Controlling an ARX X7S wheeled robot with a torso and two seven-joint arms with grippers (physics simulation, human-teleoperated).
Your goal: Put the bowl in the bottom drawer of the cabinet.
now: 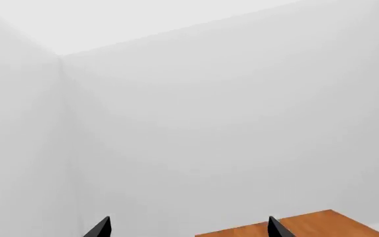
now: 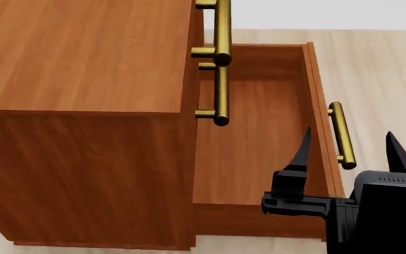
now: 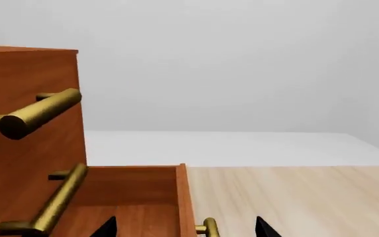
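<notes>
Pale wood flooring (image 2: 393,69) is lying under our reddish-brown wood-grain cabinet (image 2: 83,106), whose bottom drawer (image 2: 259,153) is standing pulled out at three o'clock. Our right gripper (image 2: 349,151) is hovering spread and empty over its brass bar handle (image 2: 342,135); our left gripper (image 1: 188,228) is spread too. With no bowl showing, we are judging that fetching it comes next.

- The bottom drawer (image 2: 259,148) stands pulled out from the cabinet (image 2: 83,106), its inside bare wood and open from above.
- Two upper brass handles (image 2: 221,63) jut out over the drawer's inner end, crowding the way down there.
- The drawer's front wall and its own handle (image 2: 342,135) rise between the right gripper (image 2: 348,153) and the hollow; its spread jaws sit astride that wall.
- Pale floor (image 3: 295,197) beside the drawer lies free.
- The left gripper (image 1: 186,228), fingers apart, faces white walls, a wood surface (image 1: 308,226) below.
</notes>
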